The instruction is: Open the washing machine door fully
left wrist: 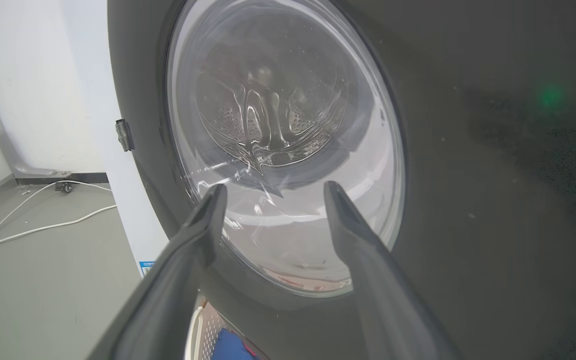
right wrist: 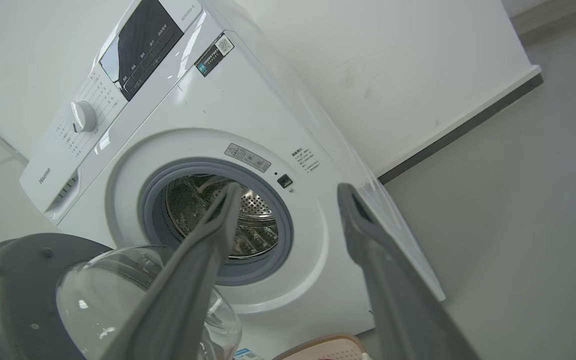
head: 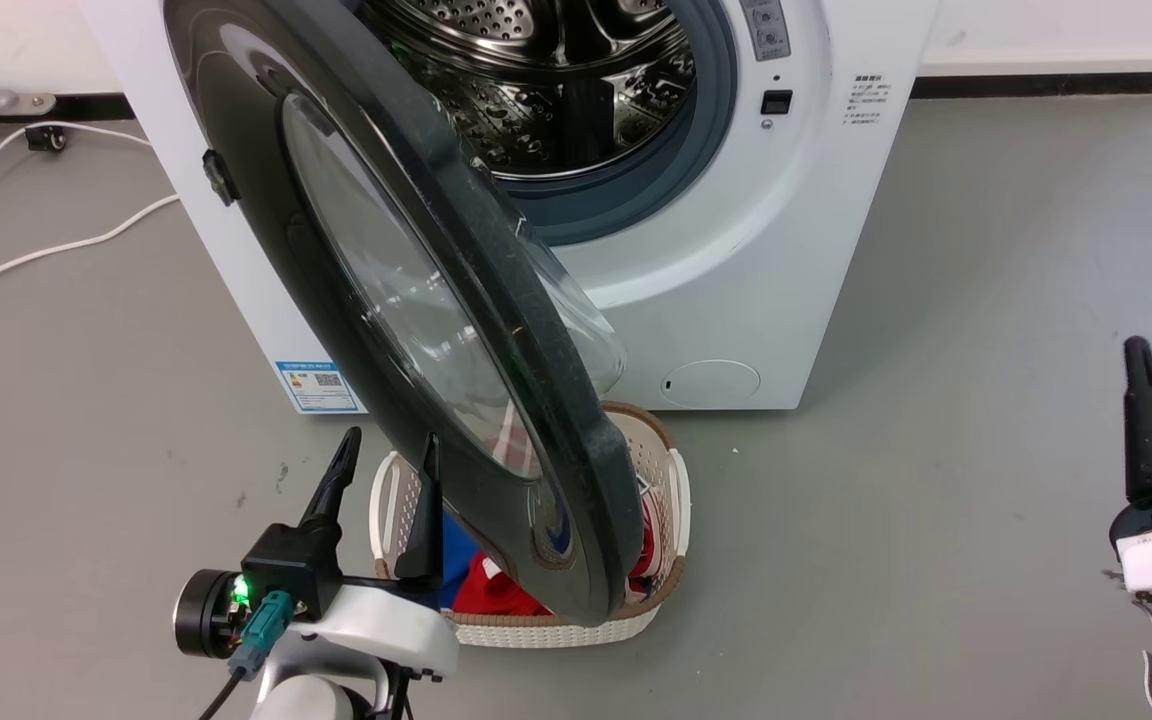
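Before the released left pincer (head: pixel 391 437), the washing machine door (head: pixel 406 300) stands half-open, facing leftward.

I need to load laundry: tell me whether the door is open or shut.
Open. The door stands swung out from the machine, drum uncovered behind it, its edge over the basket.

Door (head: pixel 256 250) top cropped (head view); basket (head: pixel 536 632) approx. half hidden behind it.
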You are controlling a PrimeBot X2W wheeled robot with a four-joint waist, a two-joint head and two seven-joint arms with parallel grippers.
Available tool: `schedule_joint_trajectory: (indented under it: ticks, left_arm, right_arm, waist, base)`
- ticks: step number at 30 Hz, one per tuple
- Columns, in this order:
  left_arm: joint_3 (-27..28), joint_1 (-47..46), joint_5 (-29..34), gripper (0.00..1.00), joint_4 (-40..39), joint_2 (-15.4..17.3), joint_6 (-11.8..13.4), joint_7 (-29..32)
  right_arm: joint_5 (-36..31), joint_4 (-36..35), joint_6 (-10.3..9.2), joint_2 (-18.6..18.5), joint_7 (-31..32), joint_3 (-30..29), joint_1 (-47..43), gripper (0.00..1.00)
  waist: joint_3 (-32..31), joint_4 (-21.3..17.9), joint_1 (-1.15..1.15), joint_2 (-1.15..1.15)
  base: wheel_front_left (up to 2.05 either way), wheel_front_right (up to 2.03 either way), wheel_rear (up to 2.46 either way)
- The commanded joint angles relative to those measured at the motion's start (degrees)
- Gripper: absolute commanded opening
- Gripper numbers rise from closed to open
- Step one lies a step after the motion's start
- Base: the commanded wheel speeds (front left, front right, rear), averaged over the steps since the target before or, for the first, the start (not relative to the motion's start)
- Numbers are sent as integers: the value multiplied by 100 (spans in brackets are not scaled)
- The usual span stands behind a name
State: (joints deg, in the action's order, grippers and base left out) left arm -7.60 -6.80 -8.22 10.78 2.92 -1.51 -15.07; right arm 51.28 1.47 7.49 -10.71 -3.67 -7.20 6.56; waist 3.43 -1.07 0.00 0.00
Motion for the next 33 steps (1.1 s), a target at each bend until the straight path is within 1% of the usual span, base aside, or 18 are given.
schedule_joint_trajectory:
  ticks: [1, 3, 4, 5, 8, 11, 13, 15, 20, 24, 33]
  left_arm:
    - [0, 36, 40, 100, 8, -7, -20, -15]
    - [24, 38, 50, 100, 17, -5, -29, -15]
    - [38, 43, 55, 100, 15, -7, -29, -15]
    - [54, 51, 59, 100, 13, -7, -31, -15]
    - [103, 67, 91, 100, 10, -6, -38, -15]
    - [144, 116, 125, 100, 35, -6, -72, -15]
    - [156, 158, 156, 100, 48, -7, -90, -15]
    - [169, 187, 183, 100, 70, -6, -120, -15]
    - [187, 237, 206, 100, 108, -7, -154, -15]
    - [178, 262, 192, 100, 129, -7, -157, -15]
    - [177, 277, 202, 100, 135, -7, -60, -15]
  right_arm:
    - [-431, -90, 1, -19, -143, 1, -116, 100]
    - [-1226, -226, 1, -31, -316, -44, -138, 100]
    - [-1516, -324, 1, 26, -371, -53, -146, 100]
    - [-1930, -403, 1, 14, -396, -79, -191, 100]
    - [-2898, -632, 0, 120, -357, -127, -351, 100]
    - [-3578, -823, 0, 268, -291, -54, -570, 100]
    - [-3898, -856, 0, 336, -251, 60, -732, 100]
    - [-4114, -815, 0, 380, -180, 212, -872, 100]
    - [-4320, -599, 0, 441, -204, 497, -1041, 100]
    - [-4326, -423, 0, 442, -281, 575, -1038, 100]
    - [-4217, 150, 0, 405, -517, 641, -789, 100]
  waist:
    - [-19, -1, 0, 0]
    - [-43, -3, 0, 0]
    - [-58, -5, 0, 0]
    - [-72, -8, 0, 0]
    - [-111, -13, 0, 0]
    - [-202, -12, 0, 0]
    - [-232, -18, 0, 0]
    - [-273, -24, 0, 0]
    - [-327, -34, 0, 0]
    - [-341, -34, 0, 0]
    - [-333, -38, 0, 0]
  base:
    - [0, 0, 0]
    - [0, 0, 0]
    - [0, 0, 0]
    - [0, 0, 0]
    - [0, 0, 0]
    - [0, 0, 0]
    - [0, 0, 0]
    - [0, 0, 0]
    - [0, 0, 0]
    - [0, 0, 0]
    - [0, 0, 0]
